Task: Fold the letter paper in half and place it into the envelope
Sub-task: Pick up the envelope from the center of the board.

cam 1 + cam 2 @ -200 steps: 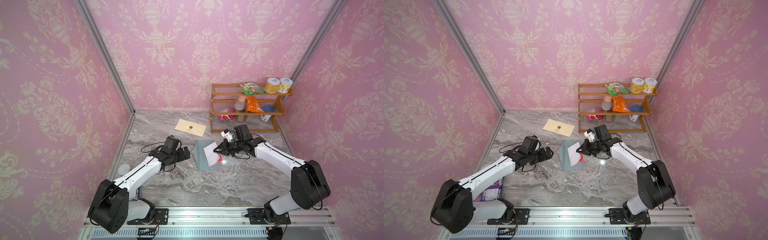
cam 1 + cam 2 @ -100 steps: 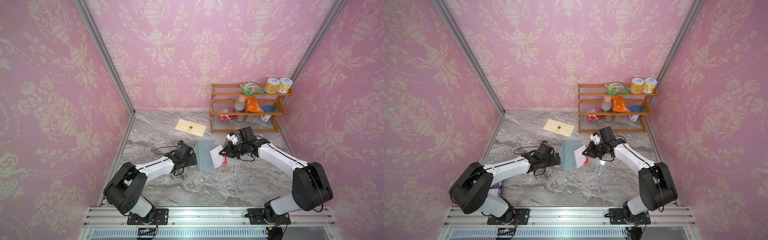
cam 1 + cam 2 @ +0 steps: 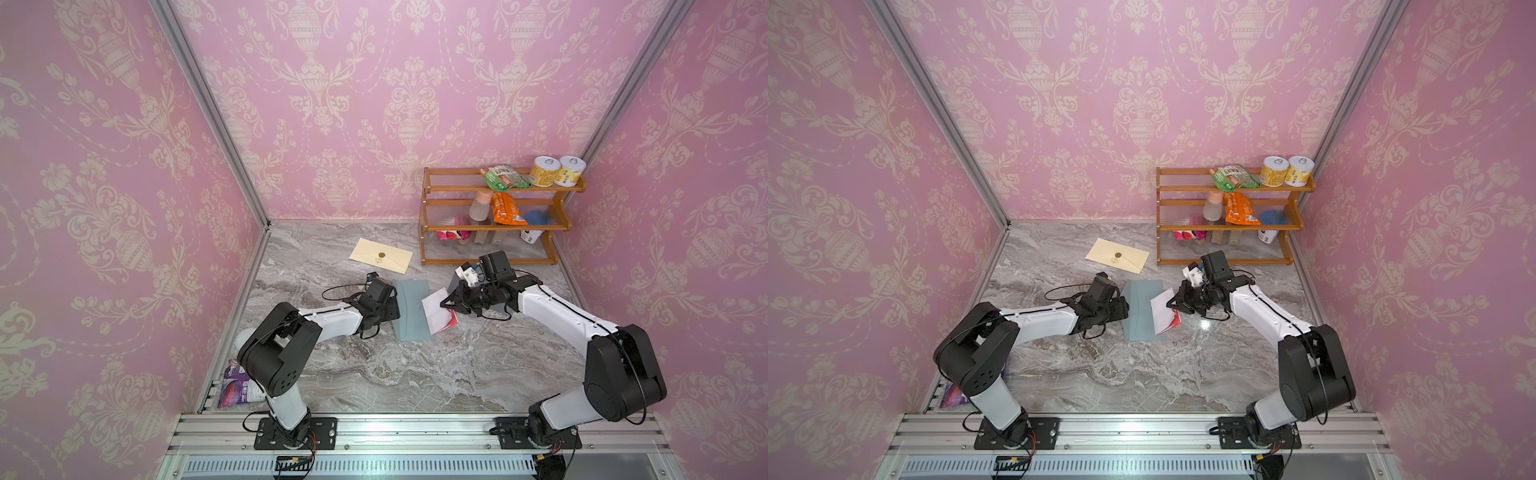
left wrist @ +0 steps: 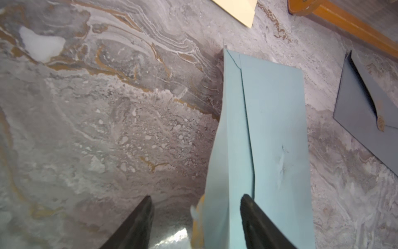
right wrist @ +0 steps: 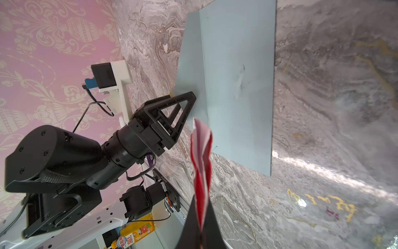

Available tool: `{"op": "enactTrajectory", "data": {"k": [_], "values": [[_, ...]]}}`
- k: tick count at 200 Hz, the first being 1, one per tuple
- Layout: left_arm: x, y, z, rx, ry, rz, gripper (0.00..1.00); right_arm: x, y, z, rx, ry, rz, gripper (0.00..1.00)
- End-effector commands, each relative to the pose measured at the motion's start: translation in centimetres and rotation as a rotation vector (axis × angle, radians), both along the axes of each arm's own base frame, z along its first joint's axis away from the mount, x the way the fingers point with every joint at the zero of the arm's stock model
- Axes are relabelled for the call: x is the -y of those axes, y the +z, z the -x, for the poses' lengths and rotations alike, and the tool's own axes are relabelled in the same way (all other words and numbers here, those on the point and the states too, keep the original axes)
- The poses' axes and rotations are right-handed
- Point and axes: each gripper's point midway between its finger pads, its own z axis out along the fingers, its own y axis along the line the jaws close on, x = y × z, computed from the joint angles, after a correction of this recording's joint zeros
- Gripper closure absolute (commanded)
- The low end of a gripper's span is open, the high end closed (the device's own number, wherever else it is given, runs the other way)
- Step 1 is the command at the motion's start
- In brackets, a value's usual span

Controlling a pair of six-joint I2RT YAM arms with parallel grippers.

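The light blue envelope (image 3: pixel 411 309) (image 3: pixel 1142 309) lies flat mid-table, and its flap (image 4: pixel 228 151) along the left edge is raised a little. My left gripper (image 3: pixel 395 309) (image 4: pixel 196 207) is at that edge. Its jaws stand apart with the flap edge between them, close to one finger (image 4: pixel 254 217) and not pinched. The folded letter paper (image 3: pixel 436 316) (image 5: pixel 201 155), white outside and red inside, hangs over the envelope's right edge. My right gripper (image 3: pixel 446 304) (image 5: pixel 201 228) is shut on it. In the right wrist view the left gripper (image 5: pixel 185 103) rests against the flap.
A cream envelope (image 3: pixel 381 261) lies further back. A dark blue envelope (image 4: pixel 366 112) lies under the right arm. A wooden shelf (image 3: pixel 490 224) with packets and cans stands at the back right. A purple packet (image 3: pixel 237 384) is at the front left edge.
My left arm has reached right to the envelope's left edge and its jaws have narrowed around the flap. The right gripper has shifted slightly right with the paper.
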Motion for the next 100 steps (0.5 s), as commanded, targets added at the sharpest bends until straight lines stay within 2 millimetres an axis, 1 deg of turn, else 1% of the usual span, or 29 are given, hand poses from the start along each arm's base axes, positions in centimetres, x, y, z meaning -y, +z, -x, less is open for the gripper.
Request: {"op": "enactTrajectory", "data": {"k": [1, 18, 22, 25, 26, 33, 48, 55, 57, 60, 83, 100], "values": [[0.7, 0.2, -1.1, -0.002, -0.005, 0.052, 0.66, 0.5, 1.3, -0.6, 0.048, 0.000, 0.033, 1.00], [1.0, 0.1, -1.5, -0.012, -0.019, 0.078, 0.87, 0.7, 1.6, -0.9, 0.062, -0.003, 0.060, 1.00], [1.0, 0.2, -1.6, -0.011, -0.021, 0.083, 0.93, 0.8, 1.7, -1.1, 0.066, -0.006, 0.066, 1.00], [1.1, 0.3, -1.6, -0.012, -0.025, 0.087, 0.99, 0.9, 1.8, -1.2, 0.070, -0.008, 0.072, 1.00], [1.2, 0.3, -1.6, -0.013, -0.027, 0.089, 1.00, 0.9, 1.8, -1.2, 0.068, -0.008, 0.075, 1.00], [1.4, 0.7, -1.7, -0.013, -0.038, 0.100, 1.00, 1.1, 1.9, -1.3, 0.074, -0.011, 0.099, 1.00], [2.1, 2.3, -1.8, -0.001, -0.071, 0.123, 1.00, 1.6, 2.2, -1.9, 0.096, -0.018, 0.161, 1.00], [2.4, 3.3, -1.9, 0.009, -0.087, 0.135, 1.00, 1.8, 2.0, -1.9, 0.097, -0.014, 0.194, 1.00], [2.5, 3.6, -1.9, 0.012, -0.091, 0.139, 1.00, 1.6, 2.9, -2.4, 0.120, -0.016, 0.196, 1.00], [2.7, 4.2, -1.9, 0.016, -0.099, 0.144, 1.00, 1.6, 3.2, -2.6, 0.131, -0.016, 0.205, 1.00], [3.7, 7.9, -1.8, 0.049, -0.151, 0.167, 1.00, 1.4, 4.1, -3.5, 0.157, -0.020, 0.299, 1.00], [4.1, 9.8, -1.5, 0.061, -0.172, 0.182, 1.00, 1.0, 4.3, -4.2, 0.157, -0.028, 0.342, 1.00]]}}
